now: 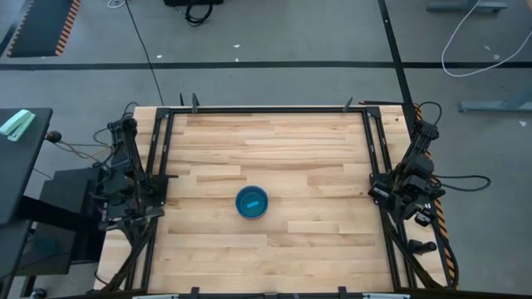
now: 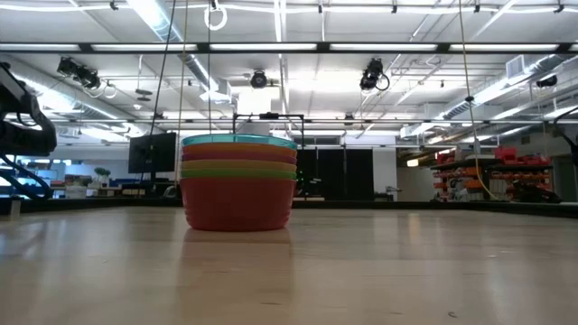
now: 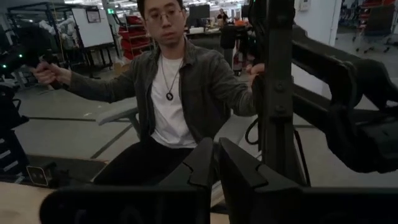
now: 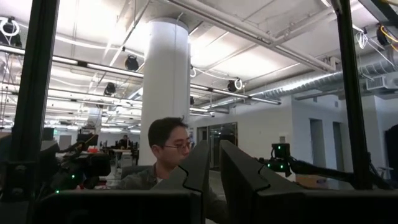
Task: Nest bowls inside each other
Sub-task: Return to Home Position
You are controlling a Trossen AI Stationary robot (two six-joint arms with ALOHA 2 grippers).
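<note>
One bowl stack (image 2: 238,185) upright, openings up — left claw (image 3: 216,149), right claw (image 4: 214,150) closed, empty.

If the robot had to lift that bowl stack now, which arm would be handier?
Probably the left, but only just. The left arm and right arm are both folded at the table's sides; the stack sits slightly left of middle, nearer the left arm.

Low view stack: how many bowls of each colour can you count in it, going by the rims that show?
Blue bowl: 1
Orange-red bowls, second from top and at the bottom: 2
Green bowl: 1
Yellow bowl: 1
Total: 5
</note>
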